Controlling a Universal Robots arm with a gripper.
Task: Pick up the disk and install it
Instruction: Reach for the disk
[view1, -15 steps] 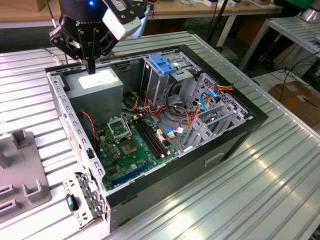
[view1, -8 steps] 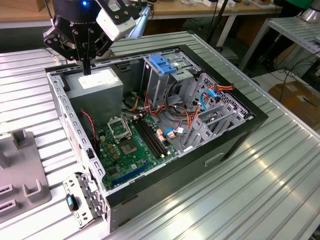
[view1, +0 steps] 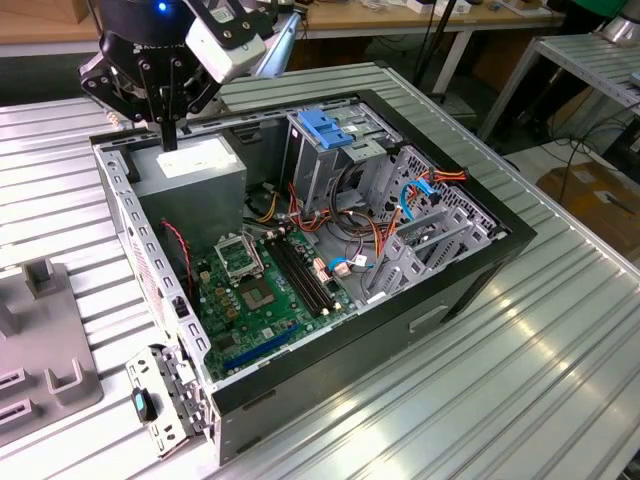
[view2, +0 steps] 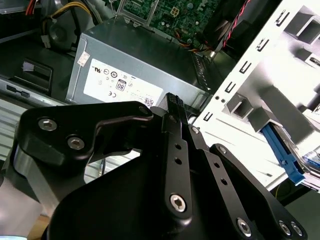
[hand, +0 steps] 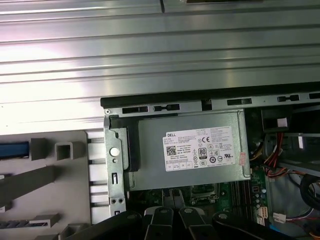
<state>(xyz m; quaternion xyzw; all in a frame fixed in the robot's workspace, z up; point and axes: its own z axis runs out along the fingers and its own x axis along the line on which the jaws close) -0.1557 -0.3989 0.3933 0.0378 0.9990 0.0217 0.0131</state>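
Open PC case (view1: 350, 350) lies on the slatted table (view1: 520, 380), with a grey supply box (view1: 190, 170) in one corner. A grey fixture (hand: 55, 175) sits on the table just beside the case. We take the blue strip slotted in that fixture in the first wrist view for the disk (hand: 14, 149), edge-on; the rest of it is hidden. We judge it stiff, dense for its size, a bit slippery on its smooth metal faces, and shock-sensitive. It is best taken across the two long railed edges, off the label and the underside. The arm hangs over the case corner with its wrist pointing straight down. The gripper (view1: 169, 140) is above the supply box and clear of it, well apart from the disk. Its fingers look pressed together, with nothing between them.
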